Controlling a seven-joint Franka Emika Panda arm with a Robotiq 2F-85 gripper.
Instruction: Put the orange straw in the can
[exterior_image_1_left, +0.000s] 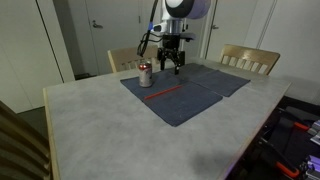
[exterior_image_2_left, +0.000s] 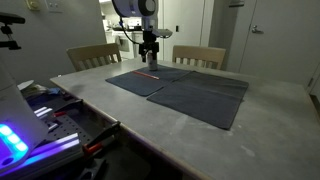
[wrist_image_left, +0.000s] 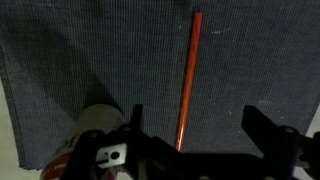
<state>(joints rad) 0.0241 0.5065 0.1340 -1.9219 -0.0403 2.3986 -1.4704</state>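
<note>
- on the dark blue mat (exterior_image_1_left: 200, 95), the orange straw (exterior_image_1_left: 163, 93) lies flat beside the can (exterior_image_1_left: 145, 74).
- above them, the gripper (exterior_image_1_left: 173, 68) hovers, jaws spread wide, grasping nothing.

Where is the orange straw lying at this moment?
In an exterior view the orange straw lies flat on the dark mat, just beside the can, on its camera side.

- arm (exterior_image_1_left: 178, 10): pale grey-white rounded housing with a dark band at the joint, seen in both exterior views.
- cable (exterior_image_1_left: 146, 40): black, looped beside the wrist.
- gripper (exterior_image_1_left: 172, 66): black, blocky body.
- fingers (wrist_image_left: 262, 135): two, black, angular, matte.
- white patch (wrist_image_left: 113, 155): small marking on the gripper body; not legible.
</note>
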